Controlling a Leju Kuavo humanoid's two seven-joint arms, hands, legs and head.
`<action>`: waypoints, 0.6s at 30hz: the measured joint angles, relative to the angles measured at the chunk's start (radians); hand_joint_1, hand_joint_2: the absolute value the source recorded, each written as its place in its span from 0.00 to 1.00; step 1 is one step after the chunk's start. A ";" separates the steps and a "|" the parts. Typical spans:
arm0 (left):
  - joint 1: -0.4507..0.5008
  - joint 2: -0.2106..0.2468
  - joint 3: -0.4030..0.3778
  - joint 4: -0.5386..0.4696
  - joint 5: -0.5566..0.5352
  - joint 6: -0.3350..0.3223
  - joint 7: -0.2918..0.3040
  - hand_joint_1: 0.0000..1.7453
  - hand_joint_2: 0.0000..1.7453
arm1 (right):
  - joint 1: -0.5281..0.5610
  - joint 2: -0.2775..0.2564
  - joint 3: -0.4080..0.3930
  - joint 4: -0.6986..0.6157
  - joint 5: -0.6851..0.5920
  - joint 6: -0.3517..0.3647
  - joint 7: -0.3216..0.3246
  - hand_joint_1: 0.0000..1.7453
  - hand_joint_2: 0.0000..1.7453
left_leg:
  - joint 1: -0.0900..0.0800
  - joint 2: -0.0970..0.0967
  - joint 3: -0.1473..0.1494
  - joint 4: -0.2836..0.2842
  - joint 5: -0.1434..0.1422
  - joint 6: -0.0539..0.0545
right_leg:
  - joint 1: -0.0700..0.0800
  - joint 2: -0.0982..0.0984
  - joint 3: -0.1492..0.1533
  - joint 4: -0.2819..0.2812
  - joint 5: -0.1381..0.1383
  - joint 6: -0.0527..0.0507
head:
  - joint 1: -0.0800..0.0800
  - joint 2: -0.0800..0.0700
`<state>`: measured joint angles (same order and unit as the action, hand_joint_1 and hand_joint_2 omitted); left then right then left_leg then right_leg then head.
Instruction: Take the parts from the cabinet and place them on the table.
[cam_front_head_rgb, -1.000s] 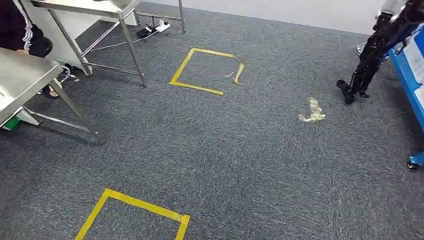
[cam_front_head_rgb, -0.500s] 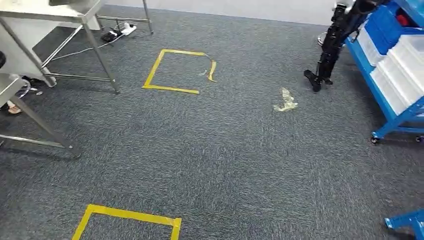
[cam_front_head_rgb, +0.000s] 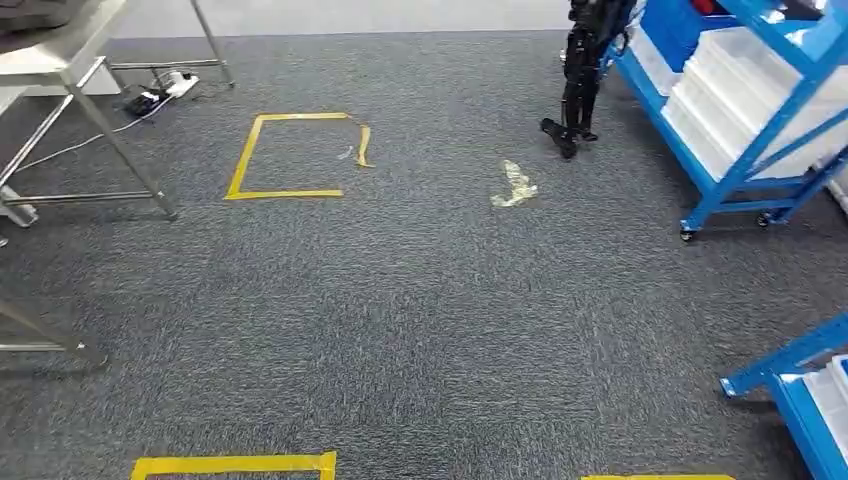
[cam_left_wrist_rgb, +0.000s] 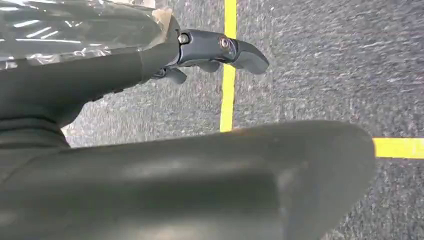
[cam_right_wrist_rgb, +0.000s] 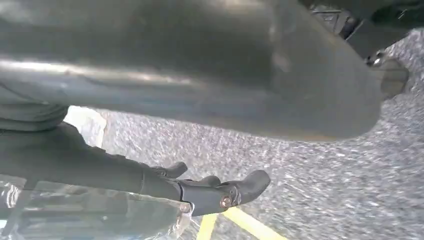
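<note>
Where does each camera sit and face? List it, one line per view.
Head view: high on the body, facing forward and down at grey carpet, a yellow tape square and the blue cabinet.
Left wrist view: behind the left robot hand, looking down at the floor.
Right wrist view: behind the right robot hand, also looking floorward.
Shared: carpet with yellow tape.

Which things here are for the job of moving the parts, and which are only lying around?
For the job:
- blue cabinet
- white bins in it
- steel table

Lying about:
- yellow tape square
- crumpled scrap
- power strip
- another robot's black legs
</note>
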<state>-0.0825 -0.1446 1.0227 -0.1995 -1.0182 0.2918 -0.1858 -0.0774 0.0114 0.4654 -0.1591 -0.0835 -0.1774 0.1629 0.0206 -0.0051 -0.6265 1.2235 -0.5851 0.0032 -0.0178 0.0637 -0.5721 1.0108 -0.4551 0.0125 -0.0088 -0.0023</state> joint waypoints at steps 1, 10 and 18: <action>0.000 0.000 0.000 0.000 -0.001 0.000 0.000 0.00 0.00 | 0.000 0.000 0.000 0.000 0.000 0.000 0.000 0.00 0.00 | 0.002 -0.011 0.035 -0.075 0.042 0.003 | 0.000 0.012 0.002 0.000 0.000 0.001 | 0.000 0.000; -0.002 0.002 -0.006 0.000 -0.003 0.002 0.003 0.00 0.00 | -0.002 0.004 0.000 0.000 0.001 -0.001 -0.002 0.00 0.00 | -0.005 0.002 0.094 -0.212 0.091 0.049 | 0.005 -0.039 -0.099 0.161 -0.076 0.026 | 0.011 0.000; -0.002 0.003 -0.008 -0.001 -0.003 0.002 0.003 0.00 0.00 | -0.002 0.005 0.000 0.000 0.001 -0.001 -0.002 0.00 0.00 | -0.011 0.091 0.104 -0.209 0.073 0.027 | -0.008 -0.151 -0.007 0.013 -0.017 0.069 | 0.014 0.000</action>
<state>-0.0842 -0.1419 1.0147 -0.2003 -1.0208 0.2934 -0.1823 -0.0793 0.0160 0.4654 -0.1587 -0.0828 -0.1781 0.1610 0.0100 0.0863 -0.5226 1.0141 -0.5124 0.0300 -0.0261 -0.0876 -0.5788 1.0235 -0.4717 0.0820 0.0054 -0.0023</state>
